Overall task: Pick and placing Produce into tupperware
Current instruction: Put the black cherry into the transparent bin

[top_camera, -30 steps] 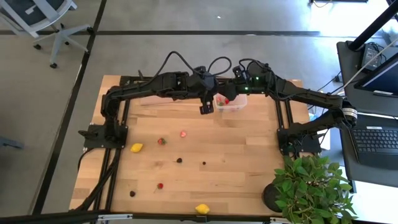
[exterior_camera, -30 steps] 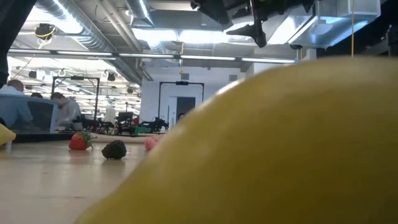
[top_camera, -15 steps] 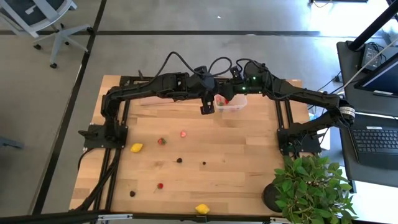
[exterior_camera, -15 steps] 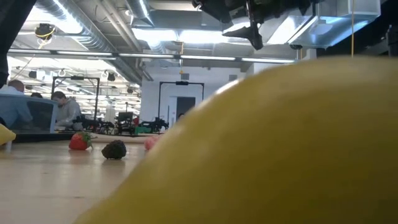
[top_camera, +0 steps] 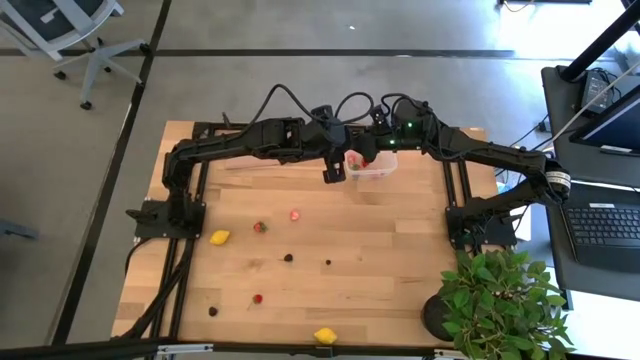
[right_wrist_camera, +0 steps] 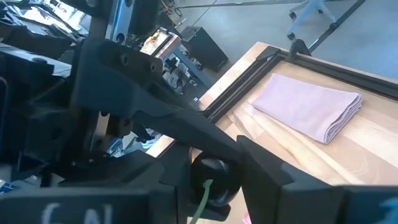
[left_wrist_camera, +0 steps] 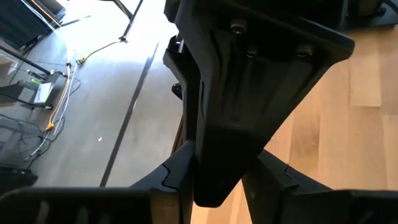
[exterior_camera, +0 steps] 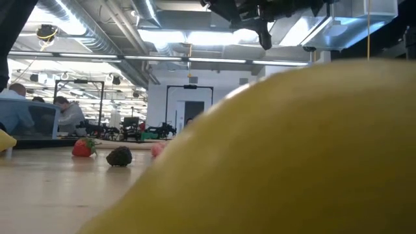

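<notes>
The clear tupperware sits on the far middle of the table with a red piece inside. My right gripper hovers over its far-left corner, shut on a dark berry. My left gripper hangs open just left of the tub, and in the left wrist view the left gripper has a dark arm body close in front. Loose on the wood lie strawberries, a pink piece, dark berries and two lemons. My right gripper pinches the round body of the dark berry between its two fingers. A thin green stem hangs from the berry. The berry is lifted clear of the table.
A green potted plant stands at the near right corner. A folded lilac cloth lies on the wood near the table's frame. The near lemon fills most of the low view. Open wood lies between the scattered fruit.
In the low view, the gripper tip hanging at the top has turned a little and shifted slightly sideways; I cannot tell which arm it belongs to. The fruit on the table lies as before.
</notes>
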`<state>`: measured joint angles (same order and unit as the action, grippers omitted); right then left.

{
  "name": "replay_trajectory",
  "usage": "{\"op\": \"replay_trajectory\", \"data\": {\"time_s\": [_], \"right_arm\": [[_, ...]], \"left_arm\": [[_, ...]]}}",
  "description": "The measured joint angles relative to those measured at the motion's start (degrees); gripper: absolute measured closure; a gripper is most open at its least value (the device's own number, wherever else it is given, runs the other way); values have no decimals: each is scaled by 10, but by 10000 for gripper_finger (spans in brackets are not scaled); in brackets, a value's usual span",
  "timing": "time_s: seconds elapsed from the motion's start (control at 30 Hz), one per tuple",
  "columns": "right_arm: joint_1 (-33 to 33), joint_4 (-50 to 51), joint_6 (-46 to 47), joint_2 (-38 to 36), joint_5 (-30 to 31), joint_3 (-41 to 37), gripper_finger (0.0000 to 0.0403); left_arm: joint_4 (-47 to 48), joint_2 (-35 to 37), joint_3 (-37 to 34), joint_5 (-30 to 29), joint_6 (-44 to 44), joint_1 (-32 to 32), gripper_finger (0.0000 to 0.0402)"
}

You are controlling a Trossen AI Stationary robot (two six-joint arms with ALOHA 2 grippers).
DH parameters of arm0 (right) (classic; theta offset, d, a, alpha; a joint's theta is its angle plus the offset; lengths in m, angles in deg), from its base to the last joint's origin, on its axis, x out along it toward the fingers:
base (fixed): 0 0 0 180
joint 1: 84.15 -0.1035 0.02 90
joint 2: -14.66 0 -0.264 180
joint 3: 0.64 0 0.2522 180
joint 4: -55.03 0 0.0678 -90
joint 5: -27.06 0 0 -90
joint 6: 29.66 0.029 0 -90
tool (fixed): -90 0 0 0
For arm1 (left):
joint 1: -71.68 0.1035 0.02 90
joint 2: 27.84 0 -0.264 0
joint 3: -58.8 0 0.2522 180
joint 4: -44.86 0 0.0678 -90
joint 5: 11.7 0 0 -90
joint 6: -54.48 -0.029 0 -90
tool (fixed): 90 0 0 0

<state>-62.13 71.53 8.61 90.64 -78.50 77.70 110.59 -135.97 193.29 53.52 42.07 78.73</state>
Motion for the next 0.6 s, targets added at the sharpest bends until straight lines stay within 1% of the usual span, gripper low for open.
{"op": "replay_trajectory", "data": {"time_s": [0.2, 0.27, 0.43, 0.6], "right_arm": [[0, 5, -13, 1, -1, 0, 295], [1, 16, -16, 1, -1, -1, 295], [11, 48, -21, 2, -1, -2, 295], [18, 92, -45, 2, 35, -2, 295]], "left_arm": [[3, 2, 0, 5, 2, -1, 255], [21, 3, 1, 5, -14, -4, 244], [66, 3, 1, -22, 13, -12, 226], [111, 3, 1, -31, 23, -10, 214]]}}
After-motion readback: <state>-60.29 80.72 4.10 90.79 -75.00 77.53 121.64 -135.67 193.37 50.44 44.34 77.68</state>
